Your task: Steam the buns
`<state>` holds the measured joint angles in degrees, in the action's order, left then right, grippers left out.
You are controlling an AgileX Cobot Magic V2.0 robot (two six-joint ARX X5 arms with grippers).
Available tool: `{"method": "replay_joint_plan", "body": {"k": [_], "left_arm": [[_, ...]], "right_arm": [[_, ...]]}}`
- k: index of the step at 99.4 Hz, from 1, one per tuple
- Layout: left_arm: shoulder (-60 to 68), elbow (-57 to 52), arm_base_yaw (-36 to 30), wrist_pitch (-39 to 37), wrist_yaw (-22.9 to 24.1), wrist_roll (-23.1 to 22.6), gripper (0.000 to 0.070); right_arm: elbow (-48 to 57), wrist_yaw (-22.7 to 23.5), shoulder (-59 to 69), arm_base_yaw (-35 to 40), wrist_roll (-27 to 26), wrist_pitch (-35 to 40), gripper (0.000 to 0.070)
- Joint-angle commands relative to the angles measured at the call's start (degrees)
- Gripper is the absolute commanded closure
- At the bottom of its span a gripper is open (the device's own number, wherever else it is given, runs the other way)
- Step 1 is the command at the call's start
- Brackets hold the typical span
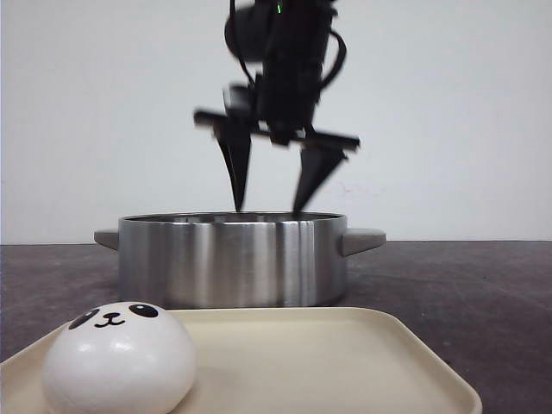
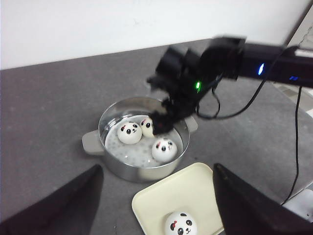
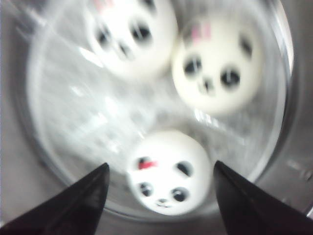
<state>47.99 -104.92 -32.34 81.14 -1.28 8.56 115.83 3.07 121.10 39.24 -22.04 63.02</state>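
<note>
On the cream tray (image 1: 362,354), nearest the front camera, one bun (image 1: 119,357) sits at about 8 o'clock from the tray's centre, face up and untouched. Beyond the tray stands the steel pot (image 1: 233,260), its side handles at 3 and 9 o'clock in the front view. Three buns lie inside on the smooth, shiny bottom: seen from the left wrist camera, one (image 2: 129,132) is at 10 o'clock, one (image 2: 146,127) at about 12 o'clock and partly hidden by the arm, and one (image 2: 164,150) at 4 o'clock, nearest the tray. The right gripper (image 1: 269,181) hangs over the pot with its fingers spread apart and nothing between them; its tips stand level with the rim. The left gripper (image 2: 156,196) hovers well back with fingers also spread wide and empty. The step in hand appears to be release of a bun into the pot and clearing for the last one. To do it well, raise the right gripper straight up until both tips clear the rim, since a sideways move risks striking the pot wall or nudging a seated bun. The free space in the pot appears to lie at about 7 o'clock; place the remaining bun there. Grip that bun low on its sides with light force, because the glossy dome is likely to slip or deform.
</note>
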Motion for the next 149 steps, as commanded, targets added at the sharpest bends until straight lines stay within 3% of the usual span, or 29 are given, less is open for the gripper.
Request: {"method": "replay_joint_plan", "body": {"k": [1,4,7,15,33,47,58,66,79,92,112,149], "left_arm": [[0.44,-0.55,-0.35,1.16,0.26,0.11,0.0296],[0.44,-0.33,-0.35,1.36,0.26,0.13,0.0296],[0.48,-0.04,-0.35,1.55,0.26,0.59,0.0296],[0.48,1.16,-0.35,1.6,0.17,4.0,0.0296],[0.46,6.56,-0.35,1.79,-4.07,9.38,0.0296],[0.46,14.29,-0.37,1.73,-6.54,12.2,0.0295],[0.46,22.56,-0.37,0.68,-6.64,12.31,0.0295],[0.44,29.75,-0.7,-1.9,-9.51,12.31,0.0291],[0.83,41.53,-2.6,-9.68,-17.25,15.8,0.0179],[3.21,49.72,-6.23,-20.24,-17.27,19.34,0.0178],[12.59,51.76,-10.34,-25.66,-7.32,20.28,0.0179],[29.38,51.76,-13.73,-31.12,-7.34,21.27,0.0179]], "right_arm": [[5.95,-0.11,-0.66,1.4,2.91,1.46,0.0283],[8.55,-0.33,-1.03,1.75,3.8,2.84,0.0294],[11.13,-0.92,-1.6,2.14,5.05,4.26,0.0351],[17.33,-3.37,-4.04,3.45,8.33,8.24,0.07],[22.93,-13.31,-17.16,9.92,9.81,7.93,0.0685],[22.93,-23.58,-28.59,19.85,13.18,6.19,0.0686],[22.93,-29.59,-35.15,29.14,14.12,9.99,0.0686],[22.93,-34.67,-38.62,35.08,12.55,14.34,0.0687],[22.29,-43.58,-42.32,42.73,7.48,18.84,0.0687],[21.7,-44.74,-45.53,48.5,5.25,18.84,0.0687],[21.7,-46.9,-46.75,51.23,4.42,18.84,0.0687],[19.08,-46.88,-45.99,51.43,3.78,18.84,0.0687]]}}
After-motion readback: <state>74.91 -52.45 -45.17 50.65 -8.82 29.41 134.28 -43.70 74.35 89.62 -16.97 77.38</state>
